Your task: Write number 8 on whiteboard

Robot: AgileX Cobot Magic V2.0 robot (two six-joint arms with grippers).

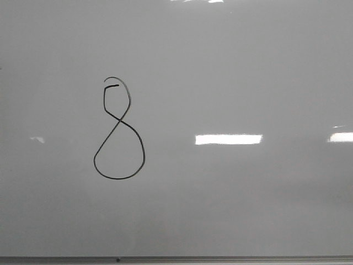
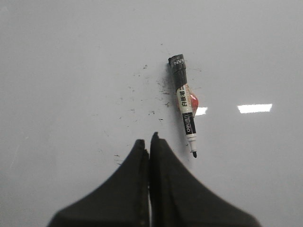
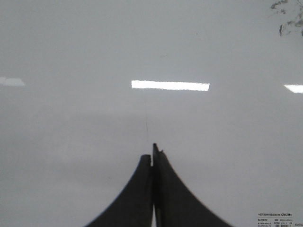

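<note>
Wrist views: left fingers (image 2: 149, 142), right fingers (image 3: 152, 158) closed, empty.

Whiteboard (image 1: 248, 66) is glossy, smooth, pale grey-white, throwing back bright strip reflections; thin dull grey metal-looking edge along its bottom. Number 8 (image 1: 118, 132) is thin black ink, slightly fainter and greyer at the top hook. In the left wrist view a marker (image 2: 184, 106) lies on the same shiny surface: smooth plastic-looking body, white printed label, black cap end with a slight sheen, dark tip. Scattered black ink specks (image 2: 142, 94) near it, matt. Left gripper (image 2: 149, 142) and right gripper (image 3: 152, 153) fingers both look matt black, smooth, unreflective. Small paper-looking printed sticker (image 3: 276, 220) at the board corner.
</note>
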